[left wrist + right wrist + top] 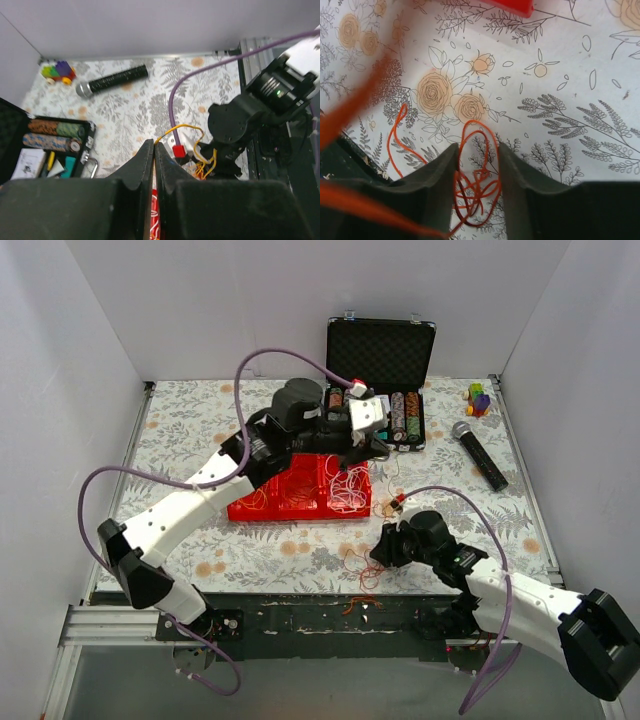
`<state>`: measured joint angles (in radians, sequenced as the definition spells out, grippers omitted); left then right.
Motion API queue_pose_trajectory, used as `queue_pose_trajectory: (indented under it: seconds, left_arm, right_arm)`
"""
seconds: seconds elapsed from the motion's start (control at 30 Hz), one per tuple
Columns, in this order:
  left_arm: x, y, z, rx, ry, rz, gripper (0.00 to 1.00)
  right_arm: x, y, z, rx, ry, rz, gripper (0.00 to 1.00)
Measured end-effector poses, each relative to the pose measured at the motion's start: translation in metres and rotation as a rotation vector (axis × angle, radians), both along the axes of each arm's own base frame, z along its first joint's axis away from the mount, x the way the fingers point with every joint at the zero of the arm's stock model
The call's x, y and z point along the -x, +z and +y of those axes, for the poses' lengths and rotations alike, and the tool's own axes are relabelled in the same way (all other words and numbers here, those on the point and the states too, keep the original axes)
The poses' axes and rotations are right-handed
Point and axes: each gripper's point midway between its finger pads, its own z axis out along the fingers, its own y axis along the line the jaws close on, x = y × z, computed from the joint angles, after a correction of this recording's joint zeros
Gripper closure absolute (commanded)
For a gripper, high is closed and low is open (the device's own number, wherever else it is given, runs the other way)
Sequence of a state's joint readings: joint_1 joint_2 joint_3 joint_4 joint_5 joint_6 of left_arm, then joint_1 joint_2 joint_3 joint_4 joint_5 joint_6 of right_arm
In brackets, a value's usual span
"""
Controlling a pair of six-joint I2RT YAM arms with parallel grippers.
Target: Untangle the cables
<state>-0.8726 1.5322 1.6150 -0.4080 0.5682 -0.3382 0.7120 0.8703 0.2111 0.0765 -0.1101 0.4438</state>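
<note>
The cables are thin orange and yellow strands. An orange clump (360,568) lies on the floral cloth near the front edge. In the right wrist view its loops (479,182) sit between the fingers of my right gripper (477,149), whose jaws stand apart around them; one loop brushes the left finger (437,172). My left gripper (154,145) is shut, and a yellow strand (181,126) comes out of its tips and runs right to a yellow-orange tangle (206,167) under the right arm. From above, the left gripper (378,448) hangs past the red tray's far right corner.
A red tray (262,505) holding white and orange strands sits mid-table. An open black case (380,355) with poker chips stands at the back. A microphone (480,455) and coloured toy blocks (479,398) lie at the right. Purple arm cables (175,100) loop nearby.
</note>
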Motion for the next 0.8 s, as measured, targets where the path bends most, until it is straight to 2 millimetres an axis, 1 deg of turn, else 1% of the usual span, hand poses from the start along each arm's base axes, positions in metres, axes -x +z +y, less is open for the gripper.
queue_pose_trajectory:
  seconds: [0.13, 0.23, 0.3, 0.33, 0.37, 0.4, 0.43, 0.47, 0.57, 0.7, 0.77, 0.8]
  left_arm:
    - [0.009, 0.060, 0.012, 0.095, 0.009, -0.079, 1.00]
    - [0.004, 0.109, 0.027, 0.172, 0.072, -0.215, 1.00]
    - [-0.004, 0.142, 0.043, 0.234, 0.153, -0.346, 1.00]
    - [-0.008, 0.162, 0.053, 0.273, 0.204, -0.421, 1.00]
    - [-0.011, 0.188, 0.067, 0.321, 0.267, -0.519, 1.00]
    - [-0.012, 0.206, 0.077, 0.355, 0.306, -0.585, 1.00]
    - [-0.011, 0.232, 0.094, 0.398, 0.364, -0.679, 1.00]
    - [-0.009, 0.250, 0.107, 0.426, 0.403, -0.748, 1.00]
    - [0.004, 0.293, 0.142, 0.494, 0.494, -0.937, 1.00]
    - [0.024, 0.346, 0.185, 0.580, 0.620, -1.192, 1.00]
    - [0.031, 0.369, 0.201, 0.616, 0.693, -1.301, 1.00]
    - [0.036, 0.386, 0.211, 0.643, 0.744, -1.371, 1.00]
  right_arm:
    - [0.001, -0.004, 0.005, 0.009, 0.011, 0.004, 0.90]
    - [0.001, -0.003, 0.007, 0.007, 0.006, -0.005, 0.97]
    - [0.001, 0.000, 0.007, 0.003, -0.002, -0.012, 0.99]
    - [0.000, 0.002, 0.007, -0.002, -0.007, -0.022, 0.99]
    - [-0.001, 0.005, 0.007, -0.009, -0.013, -0.032, 0.99]
    - [-0.003, 0.008, 0.007, -0.016, -0.019, -0.041, 0.99]
    - [-0.004, 0.010, 0.007, -0.023, -0.025, -0.049, 0.99]
    - [-0.005, 0.012, 0.006, -0.025, -0.033, -0.055, 0.99]
    - [-0.007, 0.011, 0.002, -0.012, -0.064, -0.054, 0.99]
    - [-0.006, 0.001, -0.006, 0.030, -0.095, -0.030, 0.99]
    - [-0.006, -0.005, -0.010, 0.052, -0.109, -0.014, 0.99]
    - [-0.006, -0.007, -0.011, 0.061, -0.116, -0.006, 0.99]
